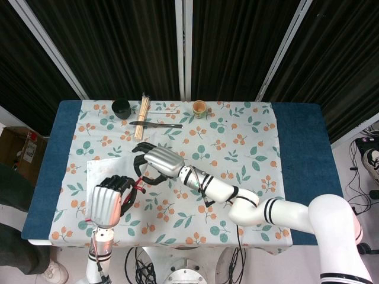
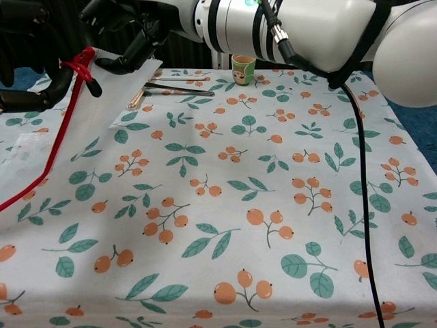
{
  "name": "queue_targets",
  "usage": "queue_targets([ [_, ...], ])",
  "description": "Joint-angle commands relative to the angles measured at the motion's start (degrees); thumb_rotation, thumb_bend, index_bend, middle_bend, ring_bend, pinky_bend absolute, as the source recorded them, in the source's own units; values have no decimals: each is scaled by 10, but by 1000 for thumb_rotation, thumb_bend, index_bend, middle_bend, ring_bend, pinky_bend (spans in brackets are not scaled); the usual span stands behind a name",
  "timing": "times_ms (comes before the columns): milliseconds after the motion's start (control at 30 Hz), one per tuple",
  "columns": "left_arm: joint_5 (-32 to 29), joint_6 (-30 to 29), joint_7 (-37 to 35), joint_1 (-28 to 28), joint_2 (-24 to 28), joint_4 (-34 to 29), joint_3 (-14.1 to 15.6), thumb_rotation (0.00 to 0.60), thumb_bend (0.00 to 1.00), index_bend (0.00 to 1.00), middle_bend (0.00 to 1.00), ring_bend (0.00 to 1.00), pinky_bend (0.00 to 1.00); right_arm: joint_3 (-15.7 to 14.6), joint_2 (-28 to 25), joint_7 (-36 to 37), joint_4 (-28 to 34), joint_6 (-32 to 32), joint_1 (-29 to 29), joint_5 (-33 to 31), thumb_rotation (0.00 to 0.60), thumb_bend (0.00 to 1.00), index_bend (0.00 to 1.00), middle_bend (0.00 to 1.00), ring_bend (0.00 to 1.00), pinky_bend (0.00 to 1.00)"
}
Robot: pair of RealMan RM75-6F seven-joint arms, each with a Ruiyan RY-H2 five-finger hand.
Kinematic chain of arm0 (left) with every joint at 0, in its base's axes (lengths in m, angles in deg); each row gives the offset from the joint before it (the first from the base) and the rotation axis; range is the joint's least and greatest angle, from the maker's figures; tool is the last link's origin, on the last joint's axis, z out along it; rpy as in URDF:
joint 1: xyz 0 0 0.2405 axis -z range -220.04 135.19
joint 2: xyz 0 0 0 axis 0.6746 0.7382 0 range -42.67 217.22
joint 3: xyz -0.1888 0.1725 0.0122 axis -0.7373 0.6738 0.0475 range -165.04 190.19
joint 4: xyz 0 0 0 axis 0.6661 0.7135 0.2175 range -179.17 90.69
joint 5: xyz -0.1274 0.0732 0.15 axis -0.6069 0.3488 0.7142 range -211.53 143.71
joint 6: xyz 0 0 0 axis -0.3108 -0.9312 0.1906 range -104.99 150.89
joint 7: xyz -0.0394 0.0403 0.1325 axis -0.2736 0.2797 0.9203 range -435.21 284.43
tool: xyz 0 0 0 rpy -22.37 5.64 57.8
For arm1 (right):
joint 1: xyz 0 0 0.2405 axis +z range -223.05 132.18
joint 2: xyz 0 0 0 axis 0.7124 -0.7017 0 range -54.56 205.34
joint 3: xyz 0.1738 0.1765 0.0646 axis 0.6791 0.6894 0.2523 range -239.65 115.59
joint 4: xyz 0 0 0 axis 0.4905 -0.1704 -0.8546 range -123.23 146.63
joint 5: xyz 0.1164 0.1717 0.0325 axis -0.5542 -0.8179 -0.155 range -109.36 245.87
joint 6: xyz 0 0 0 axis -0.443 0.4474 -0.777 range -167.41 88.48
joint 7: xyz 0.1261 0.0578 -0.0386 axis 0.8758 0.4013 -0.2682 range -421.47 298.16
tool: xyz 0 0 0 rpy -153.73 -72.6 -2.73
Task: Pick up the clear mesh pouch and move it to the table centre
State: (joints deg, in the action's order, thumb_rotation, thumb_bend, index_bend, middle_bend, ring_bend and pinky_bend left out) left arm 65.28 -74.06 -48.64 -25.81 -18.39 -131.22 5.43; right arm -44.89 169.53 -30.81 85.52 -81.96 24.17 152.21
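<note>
My left hand (image 1: 109, 200) and right hand (image 1: 155, 163) both pinch clear mesh pouch (image 1: 109, 171) at worktop's left; centre lies right.

Head view looks straight down from high; chest view low, close, sharing the tablecloth (image 1: 237, 148).

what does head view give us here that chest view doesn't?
Head view only: the black cup, the whole blue table outline, the back of the left hand, and a cardboard box on the floor.

Chest view only: the pouch's red zipper edge trailing down, and the pouch lifted off the cloth.

Both: the clear mesh pouch, the right hand at its top, the small patterned cup, the bundle of sticks.
</note>
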Motion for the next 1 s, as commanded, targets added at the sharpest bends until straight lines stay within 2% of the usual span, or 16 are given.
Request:
queue_targets([
  [33,-8,3,-12,-3,-1,3,-1,600,456,724,612,554,684,3,-14,3,13,-5,-5,-6,600,501,900,413,133,82],
  [600,-49,47,-46,-4,-10,29,5,600,456,724,612,554,684,3,-65,-6,61,-47,-35,-12,600,507,904,418,139,82],
  [1000,-138,128,-66,-10,-3,102,7,600,459,724,612,554,682,-15,-120,22,103,-98,-79,12,600,506,908,428,147,82],
])
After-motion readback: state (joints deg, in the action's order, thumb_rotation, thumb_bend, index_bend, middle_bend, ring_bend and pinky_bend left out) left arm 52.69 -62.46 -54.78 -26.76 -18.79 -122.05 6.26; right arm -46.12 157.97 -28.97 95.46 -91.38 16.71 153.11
